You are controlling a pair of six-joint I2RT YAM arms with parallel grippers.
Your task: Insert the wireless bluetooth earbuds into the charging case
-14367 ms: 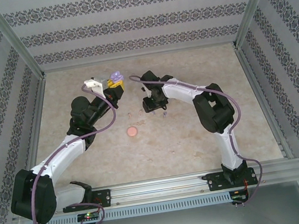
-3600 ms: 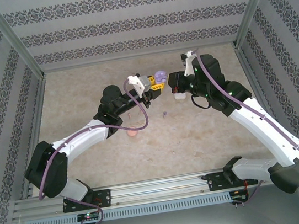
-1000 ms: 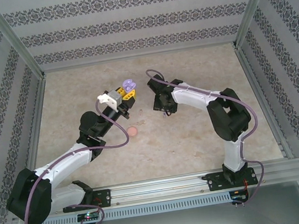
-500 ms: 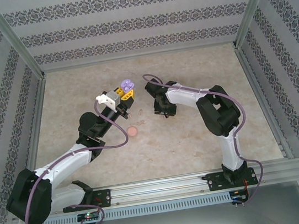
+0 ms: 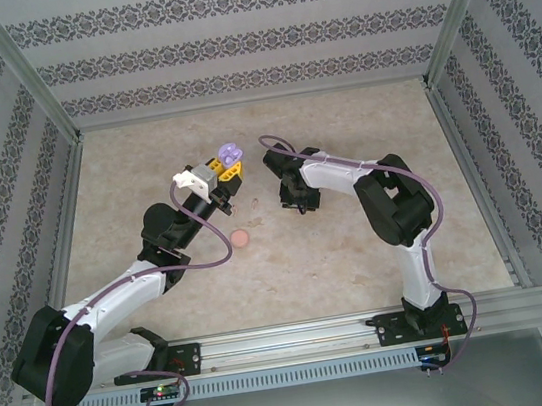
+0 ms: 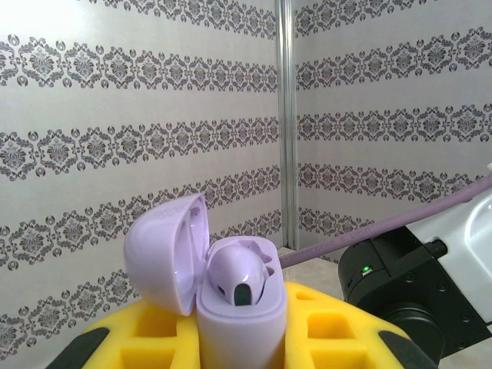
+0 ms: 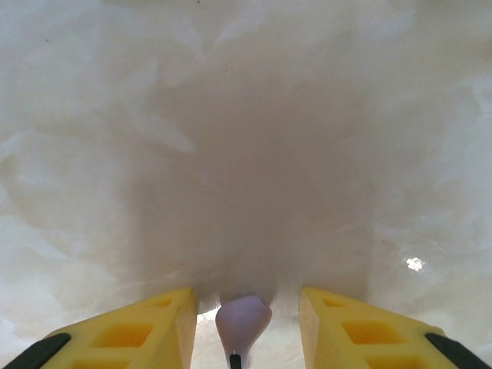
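Pink disc (image 5: 242, 237) lies mid-frame. Your raised left claw (image 5: 227, 165) clamps the open purple case (image 6: 240, 327); your lowered right claw (image 7: 247, 301) gapes around an earbud (image 7: 243, 319).

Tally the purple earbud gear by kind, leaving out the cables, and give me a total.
purple charging case: 1
purple earbuds: 2
Total: 3

We can read no text, brand, number or sign in these views. The walls (image 6: 115, 115) carry a repeating ornamental pattern, not lettering, and the purple charging case (image 6: 238, 330) shows no legible marking.
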